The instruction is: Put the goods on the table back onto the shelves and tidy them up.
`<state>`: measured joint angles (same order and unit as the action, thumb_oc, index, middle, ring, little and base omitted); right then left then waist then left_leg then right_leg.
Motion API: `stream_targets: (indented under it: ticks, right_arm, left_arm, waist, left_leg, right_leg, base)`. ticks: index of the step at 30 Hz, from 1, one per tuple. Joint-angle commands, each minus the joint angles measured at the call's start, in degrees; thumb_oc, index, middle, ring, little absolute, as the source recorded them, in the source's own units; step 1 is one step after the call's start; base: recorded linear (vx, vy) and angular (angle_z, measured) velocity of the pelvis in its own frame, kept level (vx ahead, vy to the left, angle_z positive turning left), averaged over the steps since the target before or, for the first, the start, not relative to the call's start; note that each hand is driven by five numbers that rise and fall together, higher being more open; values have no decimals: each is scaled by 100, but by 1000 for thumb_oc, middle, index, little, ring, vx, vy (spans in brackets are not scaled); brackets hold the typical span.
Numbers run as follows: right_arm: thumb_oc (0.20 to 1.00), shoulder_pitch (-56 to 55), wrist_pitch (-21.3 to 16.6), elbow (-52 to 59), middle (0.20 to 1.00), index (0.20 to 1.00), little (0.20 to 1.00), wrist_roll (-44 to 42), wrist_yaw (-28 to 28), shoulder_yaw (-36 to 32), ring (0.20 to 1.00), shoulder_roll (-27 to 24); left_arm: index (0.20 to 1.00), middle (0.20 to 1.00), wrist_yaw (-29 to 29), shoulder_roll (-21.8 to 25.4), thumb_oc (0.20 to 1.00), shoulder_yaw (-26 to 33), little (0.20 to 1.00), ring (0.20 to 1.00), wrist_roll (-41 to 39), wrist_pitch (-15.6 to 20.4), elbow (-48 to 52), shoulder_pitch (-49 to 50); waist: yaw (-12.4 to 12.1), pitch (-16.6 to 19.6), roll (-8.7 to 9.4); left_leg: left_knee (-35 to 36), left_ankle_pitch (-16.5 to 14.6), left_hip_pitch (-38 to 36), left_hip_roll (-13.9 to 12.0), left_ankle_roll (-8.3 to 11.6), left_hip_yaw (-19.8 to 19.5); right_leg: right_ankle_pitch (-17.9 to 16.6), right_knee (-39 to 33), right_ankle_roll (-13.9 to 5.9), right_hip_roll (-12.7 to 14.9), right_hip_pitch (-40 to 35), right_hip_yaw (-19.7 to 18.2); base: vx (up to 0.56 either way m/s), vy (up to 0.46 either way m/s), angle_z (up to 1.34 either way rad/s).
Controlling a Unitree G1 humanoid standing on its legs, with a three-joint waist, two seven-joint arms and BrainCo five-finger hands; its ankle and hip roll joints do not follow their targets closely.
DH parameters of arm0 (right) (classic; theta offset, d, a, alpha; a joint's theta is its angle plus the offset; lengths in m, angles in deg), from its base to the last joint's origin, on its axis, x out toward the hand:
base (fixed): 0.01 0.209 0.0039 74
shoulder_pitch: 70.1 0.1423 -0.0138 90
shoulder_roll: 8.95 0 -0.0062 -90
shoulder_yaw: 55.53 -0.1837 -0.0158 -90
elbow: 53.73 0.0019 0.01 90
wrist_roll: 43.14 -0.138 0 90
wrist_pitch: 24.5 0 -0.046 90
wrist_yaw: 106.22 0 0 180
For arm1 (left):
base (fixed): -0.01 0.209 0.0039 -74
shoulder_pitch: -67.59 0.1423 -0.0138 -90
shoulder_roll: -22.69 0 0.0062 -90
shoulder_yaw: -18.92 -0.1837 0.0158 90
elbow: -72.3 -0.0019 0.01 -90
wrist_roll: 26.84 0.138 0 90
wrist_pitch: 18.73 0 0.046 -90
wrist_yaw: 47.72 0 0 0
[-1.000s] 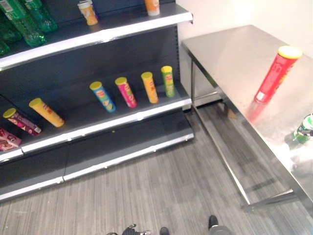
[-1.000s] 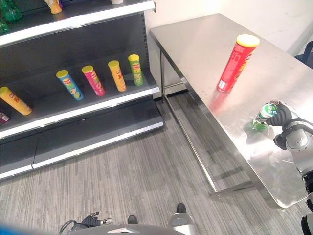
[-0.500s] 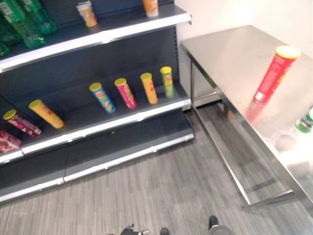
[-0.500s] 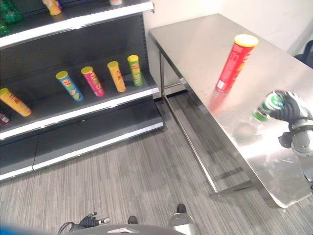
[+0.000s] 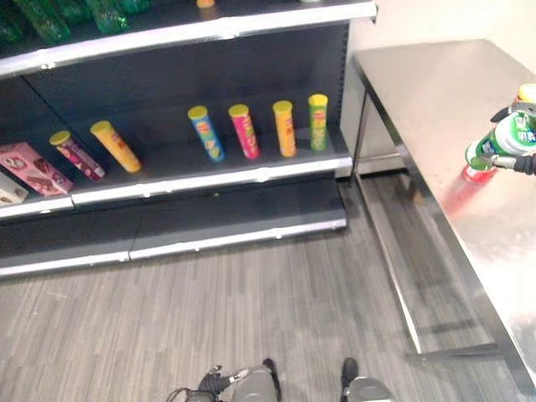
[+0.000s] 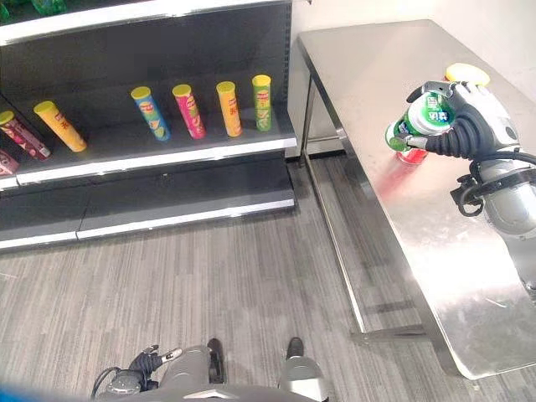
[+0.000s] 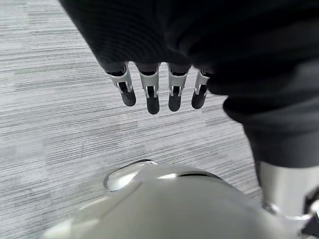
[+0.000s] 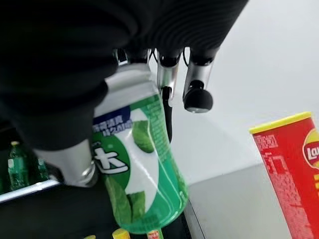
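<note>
Above the steel table (image 6: 435,251), our right hand (image 6: 469,126) has its fingers curled round a green bottle (image 6: 419,121) with a green-and-white leaf label, held tilted in the air in front of the red chip can (image 8: 294,169) with a yellow lid; half a second ago that bottle was lower, just off the tabletop. On the dark shelf (image 5: 209,180) beside the table stand blue, pink, orange and green chip cans (image 5: 260,130) in a row, with what seem to be more green bottles (image 5: 50,17) on the shelf above. Our left hand (image 7: 154,92) hangs over the grey floor (image 5: 251,301), fingers straight and holding nothing.
</note>
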<state>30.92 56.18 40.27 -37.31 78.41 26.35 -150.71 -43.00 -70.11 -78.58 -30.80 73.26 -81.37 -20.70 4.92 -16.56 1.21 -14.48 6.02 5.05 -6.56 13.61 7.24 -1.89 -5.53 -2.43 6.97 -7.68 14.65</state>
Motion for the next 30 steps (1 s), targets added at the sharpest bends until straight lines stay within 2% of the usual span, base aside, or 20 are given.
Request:
stream_targets:
  ticks: [1, 2, 3, 5, 7, 8, 10, 12, 18, 19, 20, 21, 22, 23, 25, 26, 27, 28, 29, 30]
  right_arm:
    - [200, 413, -199, 315, 200, 200, 200, -164, 195, 245, 200, -432]
    - [200, 435, -233, 406, 200, 200, 200, -142, 213, 308, 200, -562]
    - [200, 395, -233, 508, 200, 200, 200, -89, 156, 309, 200, -658]
    - [200, 485, -178, 585, 200, 200, 200, -32, 144, 330, 200, -652]
    - [200, 686, -128, 543, 200, 200, 200, 62, 180, 484, 200, -597]
    - [200, 717, -127, 534, 200, 200, 200, 65, 182, 514, 200, -594]
    - [200, 1173, -20, 469, 200, 200, 200, 272, 239, 938, 200, -519]
    - [200, 1287, -12, 459, 200, 200, 200, 317, 250, 1042, 200, -524]
    - [200, 1335, -13, 443, 200, 200, 200, 318, 254, 1088, 200, -522]
    - [200, 1393, 32, 444, 200, 200, 200, 403, 268, 1150, 200, -494]
    - [200, 1598, 56, 439, 200, 200, 200, 490, 284, 1324, 200, -475]
    - [200, 1720, 74, 459, 200, 200, 200, 510, 307, 1415, 200, -430]
    - [200, 1794, 46, 442, 200, 200, 200, 554, 370, 1490, 200, -430]
    - [200, 1791, 72, 476, 200, 200, 200, 590, 344, 1490, 200, -490]
    - [200, 1793, 72, 476, 200, 200, 200, 590, 343, 1489, 200, -494]
    - [200, 1851, 70, 492, 200, 200, 200, 590, 363, 1458, 200, -560]
    - [200, 1992, 38, 515, 200, 200, 200, 428, 443, 1363, 200, -671]
    - [200, 2070, 16, 497, 200, 200, 200, 324, 480, 1349, 200, -762]
    - [200, 2208, 19, 486, 200, 200, 200, 264, 536, 1364, 200, -818]
    - [200, 2320, 27, 472, 200, 200, 200, 279, 564, 1444, 200, -824]
  left_arm:
    - [1000, 1000, 132, 120, 1000, -193, 1000, 1000, -4, 98, 44, 75]
    - [1000, 1000, 173, 101, 1000, -145, 1000, 1000, 45, 89, -50, 106]
    - [1000, 1000, 161, 105, 1000, -88, 1000, 1000, 52, 93, -60, 207]
    - [1000, 1000, 156, 103, 1000, -48, 1000, 1000, 87, 113, -126, 272]
    - [1000, 1000, 163, 136, 1000, -69, 1000, 1000, 112, 122, -157, 255]
    - [1000, 1000, 163, 135, 1000, -61, 1000, 1000, 113, 125, -161, 255]
    - [1000, 1000, 227, 270, 1000, -138, 1000, 1000, 118, 121, -77, 121]
    - [1000, 1000, 228, 291, 1000, -144, 1000, 1000, 107, 118, -28, 83]
    - [1000, 1000, 228, 287, 1000, -132, 1000, 1000, 106, 116, -26, 86]
    - [1000, 1000, 233, 325, 1000, -180, 1000, 1000, 120, 100, 29, 14]
    - [1000, 1000, 243, 362, 1000, -241, 1000, 1000, 154, 77, 95, -49]
    - [1000, 1000, 240, 408, 1000, -269, 1000, 1000, 170, 59, 102, -84]
    - [1000, 1000, 248, 453, 1000, -289, 1000, 1000, 183, 61, 139, -129]
    - [1000, 1000, 222, 467, 1000, -303, 1000, 1000, 159, 61, 240, -136]
    - [1000, 1000, 221, 464, 1000, -303, 1000, 1000, 158, 60, 241, -139]
    - [1000, 1000, 214, 469, 1000, -290, 1000, 1000, 134, 74, 232, -179]
    - [1000, 1000, 170, 459, 1000, -335, 1000, 1000, 166, 98, 204, -233]
    - [1000, 1000, 142, 434, 1000, -357, 1000, 1000, 195, 109, 165, -291]
    - [1000, 1000, 84, 415, 1000, -340, 1000, 1000, 199, 115, 109, -317]
    - [1000, 1000, 67, 395, 1000, -324, 1000, 1000, 199, 118, 90, -327]
  waist:
    - [-228, 306, 98]
    - [-199, 354, 53]
    - [-205, 460, -28]
    - [-248, 625, -129]
    - [-320, 691, -90]
    - [-317, 696, -76]
    - [-409, 767, 61]
    - [-423, 784, 94]
    - [-418, 794, 106]
    - [-415, 767, 138]
    - [-392, 727, 152]
    - [-374, 657, 180]
    - [-374, 643, 160]
    - [-304, 578, 133]
    - [-313, 597, 111]
    - [-276, 553, 100]
    - [-162, 487, 78]
    - [-53, 389, 95]
    - [32, 301, 183]
    - [70, 283, 174]
  left_leg:
    - [1075, 142, 199, -1051, -112, 66]
    - [1754, 450, 218, -1327, -21, 242]
    - [1888, 569, 137, -1377, 34, 329]
    - [1848, 527, 86, -1262, 63, 501]
    - [1683, 415, 83, -1089, 4, 570]
    - [1668, 401, 88, -1074, -3, 580]
    - [1432, 35, 116, -678, -310, 756]
    - [1388, -71, 111, -562, -404, 782]
    - [1377, -82, 123, -545, -414, 795]
    - [1339, -287, 39, -284, -611, 782]
    - [1384, -407, -85, -25, -800, 804]
    - [1437, -466, -178, 89, -883, 822]
    - [1474, -498, -183, 122, -918, 841]
    - [1598, -537, -307, 174, -922, 745]
    - [1599, -524, -278, 150, -920, 750]
    - [1674, -552, -353, 203, -916, 690]
    - [1786, -581, -443, 285, -897, 628]
    - [1890, -666, -628, 369, -906, 527]
    - [1939, -788, -878, 503, -885, 426]
    - [1939, -859, -956, 495, -870, 412]
  right_leg:
    - [1106, 114, -390, -247, -422, 18]
    - [1246, 99, -502, -187, -472, 59]
    - [1275, 79, -588, -179, -547, 40]
    - [1260, 89, -717, -18, -648, -27]
    - [1223, 232, -817, 253, -678, -55]
    - [1229, 241, -827, 274, -670, -60]
    - [1148, 884, -974, 792, -398, -140]
    - [1136, 1114, -1017, 891, -288, -170]
    - [1156, 1153, -1027, 917, -255, -185]
    - [1069, 1749, -1056, 1117, -43, -226]
    - [615, 2403, -1011, 1329, 342, -363]
    - [379, 2720, -963, 1417, 518, -391]
    - [286, 2814, -960, 1415, 617, -364]
    - [523, 2849, -891, 1187, 866, -519]
    - [495, 2828, -881, 1160, 891, -521]
    - [660, 2618, -880, 1043, 989, -571]
    - [667, 1739, -880, 724, 1234, -572]
    - [414, 1057, -907, 408, 1505, -858]
    - [-19, 488, -1017, 211, 2001, -947]
    - [-162, 259, -1054, 161, 2026, -827]
  base:
    - [238, 249, 3]
    - [362, 317, 19]
    - [477, 419, 28]
    - [356, 354, 28]
    - [181, 223, -4]
    - [179, 253, -31]
    - [201, 322, -23]
    - [107, 179, 2]
    - [26, 44, 10]
    - [161, 338, -7]
    - [190, 414, 5]
    - [114, 306, 21]
    - [131, 167, 24]
    - [96, 90, 11]
    - [58, 25, 2]
    - [146, 8, -2]
    - [249, -21, -26]
    - [363, -68, -53]
    - [337, -73, -54]
    - [288, -60, -49]
